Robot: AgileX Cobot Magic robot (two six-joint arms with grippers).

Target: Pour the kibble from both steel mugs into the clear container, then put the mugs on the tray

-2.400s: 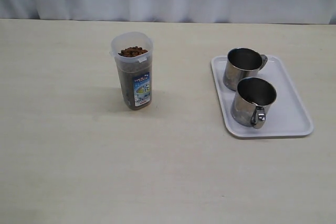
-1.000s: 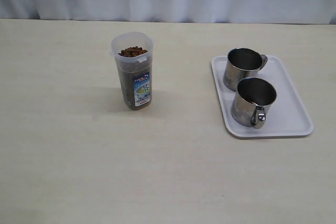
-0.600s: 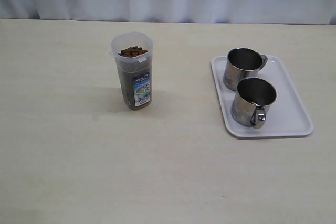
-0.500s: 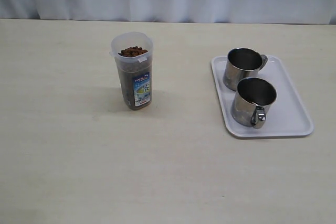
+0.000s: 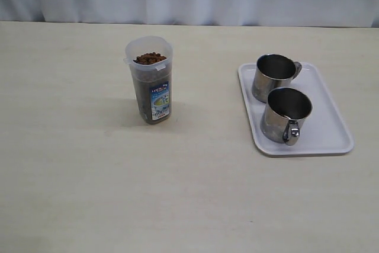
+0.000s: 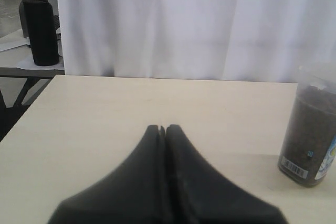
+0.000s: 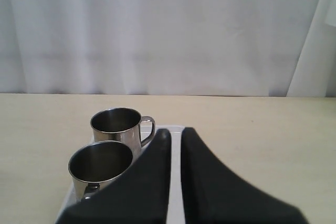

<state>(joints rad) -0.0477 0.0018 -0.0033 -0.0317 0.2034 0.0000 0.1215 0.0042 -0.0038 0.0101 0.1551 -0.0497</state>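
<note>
On the pale table (image 5: 77, 164), left of centre, the clear container (image 5: 149, 81) is being observed standing upright, with the kibble (image 5: 149, 58) being contained in it almost to the rim. Well apart to the right, the white tray (image 5: 334, 131) is being occupied by both steel mugs. The far mug (image 5: 273, 77) and the near mug (image 5: 285, 115) are being recorded upright and just beside each other, their interiors dark. The left gripper (image 6: 162, 128) is being held with its jaws pressed together on nothing, near the container. The right gripper (image 7: 175, 132) is being held with its jaws all but touching, a slit between them, gripping nothing and facing the mugs.
</note>
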